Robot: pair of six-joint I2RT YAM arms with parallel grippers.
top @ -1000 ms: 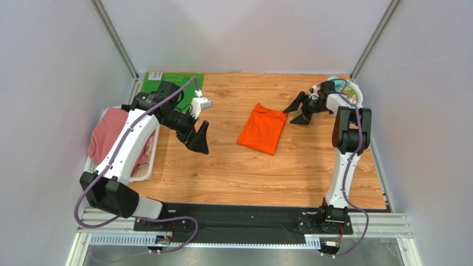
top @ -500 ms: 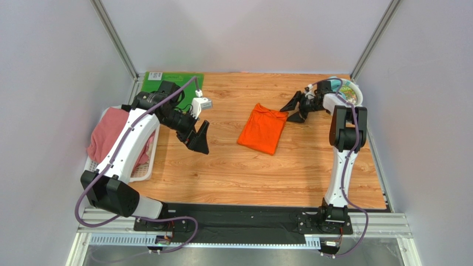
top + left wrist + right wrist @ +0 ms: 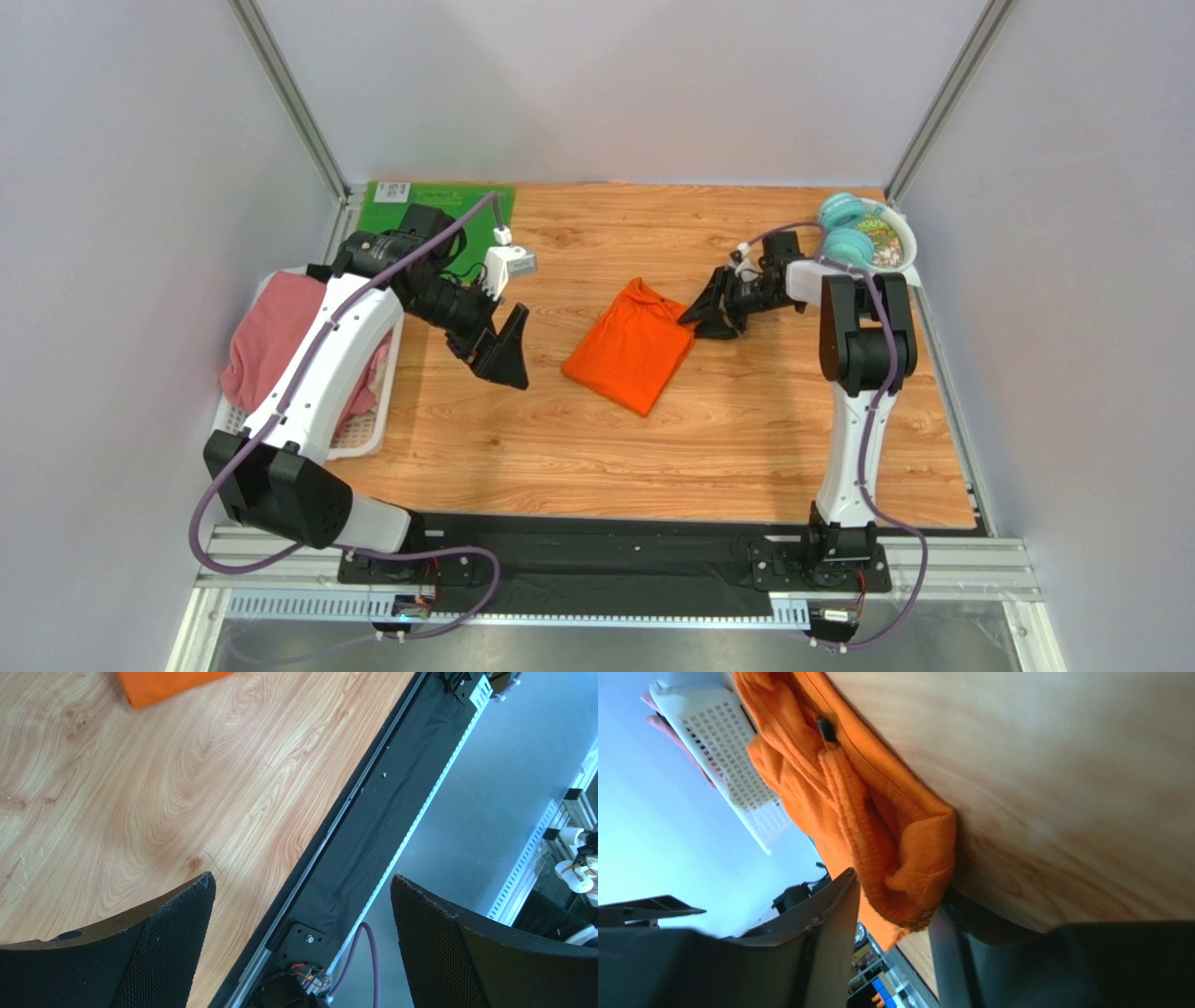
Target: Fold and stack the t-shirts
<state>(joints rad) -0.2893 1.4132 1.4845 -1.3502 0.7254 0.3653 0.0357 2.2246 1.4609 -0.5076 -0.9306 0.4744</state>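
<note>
The bright orange t-shirt point(image 3: 629, 346) lies folded and slanted on the wooden table, mid-right. My right gripper point(image 3: 706, 308) is low at its far right corner, with a bunched orange fold point(image 3: 878, 812) between its fingers point(image 3: 899, 896). My left gripper point(image 3: 505, 357) hangs open and empty above the table, left of the shirt; the left wrist view point(image 3: 302, 882) shows only the shirt's edge point(image 3: 168, 684) at the top. The dusty pink t-shirt point(image 3: 274, 329) lies crumpled in the white basket point(image 3: 358, 434). The black t-shirt is out of view.
A flat green mat point(image 3: 421, 203) lies at the back left corner. A bowl point(image 3: 884, 238) with teal objects sits at the back right. The white basket also shows in the right wrist view point(image 3: 724, 749). The black base rail point(image 3: 365, 833) runs along the near table edge.
My right gripper has moved left and nearer, closing on the orange shirt's corner. The shirt has slid left and turned. The left arm has not moved.
</note>
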